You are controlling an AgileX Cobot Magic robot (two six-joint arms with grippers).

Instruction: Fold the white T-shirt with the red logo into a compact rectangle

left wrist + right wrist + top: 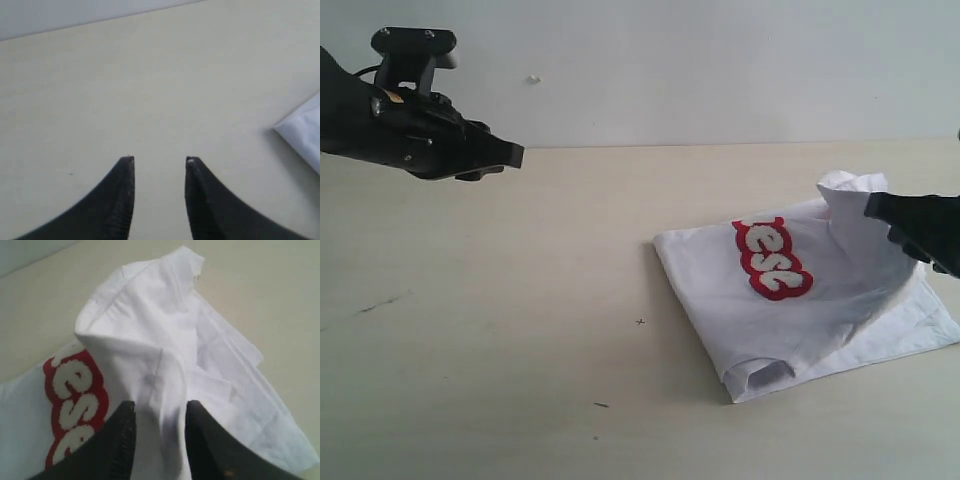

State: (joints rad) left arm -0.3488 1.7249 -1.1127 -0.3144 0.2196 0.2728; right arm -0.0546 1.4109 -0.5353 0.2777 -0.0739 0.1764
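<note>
White T-shirt (820, 315) fold inside right gripper (160, 407), grip unclear, left gripper (160, 160) spread, distant

The white T-shirt (840, 300) is thin, soft cloth, matt and full of creases, with stitched hems. Its red logo (772, 260) has fuzzy, pile-like white letters on a flatter red outline. The table (520, 300) is a smooth, matt cream surface with a few dark scuffs. The fingers (120, 205) of the left gripper (159, 161) look like matt black plastic, finely ribbed on their inner faces. The wall (720, 60) is plain, pale and matt.
</note>
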